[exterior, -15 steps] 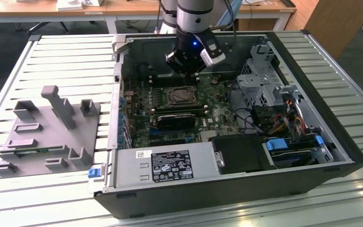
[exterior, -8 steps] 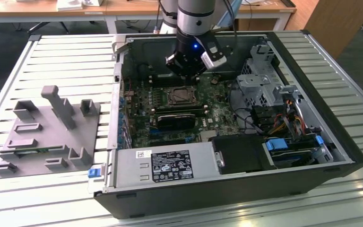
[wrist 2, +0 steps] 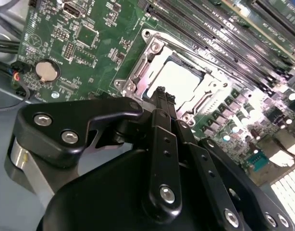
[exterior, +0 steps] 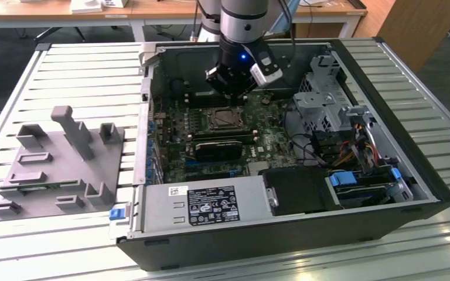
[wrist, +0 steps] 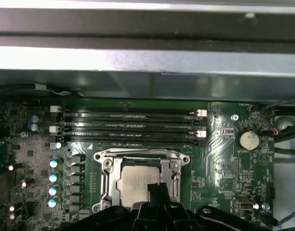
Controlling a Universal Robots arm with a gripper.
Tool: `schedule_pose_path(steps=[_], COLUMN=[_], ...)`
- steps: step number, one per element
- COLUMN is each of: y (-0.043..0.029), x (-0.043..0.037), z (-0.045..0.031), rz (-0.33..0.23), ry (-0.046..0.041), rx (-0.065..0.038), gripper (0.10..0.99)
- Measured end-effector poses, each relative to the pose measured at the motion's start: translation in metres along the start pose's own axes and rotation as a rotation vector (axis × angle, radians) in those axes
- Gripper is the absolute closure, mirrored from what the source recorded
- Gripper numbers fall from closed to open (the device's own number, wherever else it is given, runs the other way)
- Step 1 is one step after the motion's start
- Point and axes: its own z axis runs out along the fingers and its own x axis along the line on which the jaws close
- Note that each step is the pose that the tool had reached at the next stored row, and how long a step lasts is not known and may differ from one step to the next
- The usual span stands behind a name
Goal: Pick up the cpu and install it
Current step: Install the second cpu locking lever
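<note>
Hovering gripper [wrist 2: 162,94] just above mobo socket [wrist: 140,179], fingers pinched together w/ nothing between. cpu [wrist: 136,183] already sits inside socket frame, near PC case [exterior: 412,175] back wall. Looks seated; judgement: confirm it's flat and square in frame, go straight vertical, no side drag.

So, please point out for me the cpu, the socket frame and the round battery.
cpu [wrist: 135,182]: first wrist view, silvery top.
socket frame [wrist: 105,163]: first wrist view, a metal corner.
round battery [wrist: 248,140]: first wrist view, its face.
</note>
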Motion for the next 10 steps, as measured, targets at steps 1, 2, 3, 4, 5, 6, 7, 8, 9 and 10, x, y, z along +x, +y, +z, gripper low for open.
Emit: schedule_pose_path(steps=[1, 2, 3, 4, 5, 6, 7, 8, 9, 10], y=[0.0001, 0.0001, 0.0001, -0.0001, -0.0007, -0.0018, -0.0037, -0.0062, -0.0095, -0.0125], x=[0.0, 0.0001, 0.0001, 0.0001, 0.0001, 0.0001, 0.0001, 0.0001, 0.0001, 0.0002], z=[-0.0026, -0.0048, -0.0065, -0.0073, -0.0076, -0.0076, -0.0078, -0.0079, -0.008, -0.008], rz=[0.0, 0.0, 0.0, 0.0, 0.0, 0.0, 0.0, 0.0, 0.0, 0.0], ry=[0.0001, 0.0002, 0.0001, 0.0001, 0.0, 0.0001, 0.0001, 0.0001, 0.0001, 0.0001], rx=[0.001, 0.001, 0.001, 0.001, 0.002, 0.002, 0.002, 0.002, 0.002, 0.002], gripper=[0.98, 0.98, 0.98, 0.98, 0.98, 0.98, 0.98, 0.98, 0.98, 0.98])
